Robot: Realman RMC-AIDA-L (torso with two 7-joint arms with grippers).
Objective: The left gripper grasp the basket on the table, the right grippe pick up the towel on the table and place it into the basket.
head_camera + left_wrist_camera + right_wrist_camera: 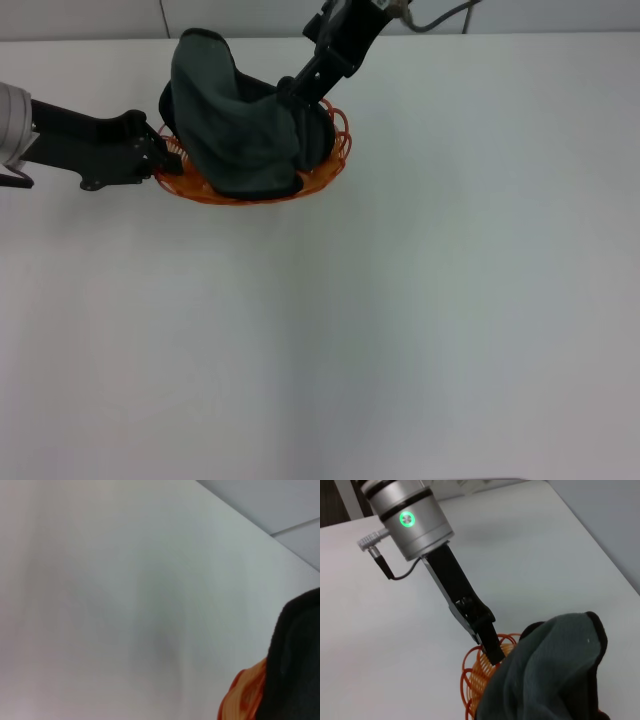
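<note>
**Grey towel heaped in the orange basket, both grippers at its rim**

The small oval orange wire basket (pixel 325 170) with its looped, scalloped rim is held up above the plain white flat surface (pixel 400 320), toward the far edge of it in the head view. It serves as the landmark here.

Inside the basket lies the dark grey soft towel (pixel 235 130) with a darker stitched edge. The cloth is rumpled and piled high, rising well above the basket's rim, with one fold standing up on the far left side of the basket. It fills most of the basket, leaving only the orange loops showing along the near, left and right rim.

The left gripper (pixel 162 152), a black two-fingered claw on a silver-grey arm, reaches in from the left of the basket above the surface. Its fingers are closed on the basket's left rim. In the right wrist view the same black claw (pixel 492 652) comes down from a silver wrist with a green glowing ring and meets the orange loops (pixel 477 680) just beside the towel (pixel 550 675).

The right gripper (pixel 292 97), a slim black claw, comes down from above the far right side of the basket and meets the towel's upper right part. Its fingertips are buried against the cloth, so whether they are open or closed cannot be told.

In the left wrist view only a bit of orange rim (pixel 245 697) and dark cloth (pixel 295 660) show against the white surface.
</note>
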